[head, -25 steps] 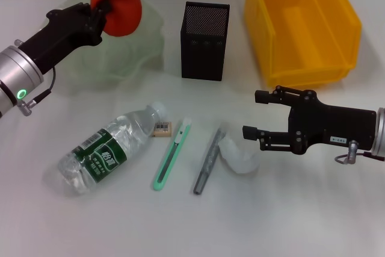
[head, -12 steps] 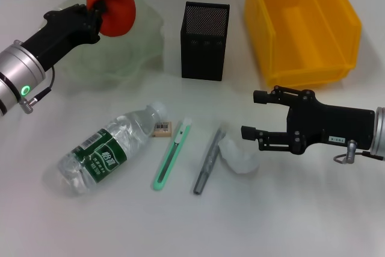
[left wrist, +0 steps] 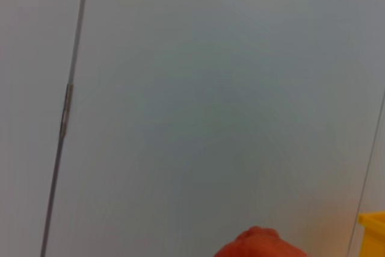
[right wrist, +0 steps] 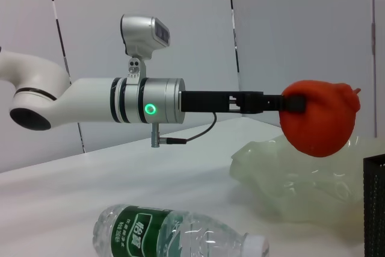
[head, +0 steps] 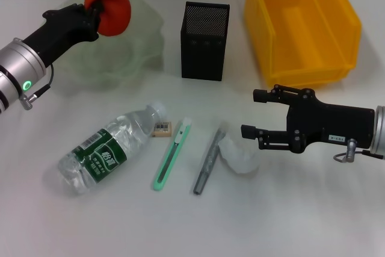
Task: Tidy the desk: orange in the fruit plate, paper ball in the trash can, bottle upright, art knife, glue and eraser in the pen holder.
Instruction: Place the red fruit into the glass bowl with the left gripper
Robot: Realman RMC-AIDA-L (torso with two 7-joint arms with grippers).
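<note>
- While my left end effector (head: 96,11) is clamped on the orange (head: 109,5), I hold it in the air above the far edge of the pale green fruit plate (head: 129,49); in the right wrist view the orange (right wrist: 317,117) hangs clear of the plate (right wrist: 295,179).
- My right end effector (head: 255,114) hovers over the tabletop (head: 313,209) with its fingers spread apart, holding nothing, its tips just beside the paper ball (head: 239,157).
- The paper ball lies touching the grey glue stick (head: 208,162), which lies flat.
- The green art knife (head: 172,154) lies flat between the glue stick and the bottle (head: 108,148).
- The bottle lies on its side, cap pointing toward the small eraser (head: 162,128) just beside it.
- The black mesh pen holder (head: 204,41) stands upright behind these things.
- The yellow trash can (head: 301,22) sits at the far right, near my right arm.
</note>
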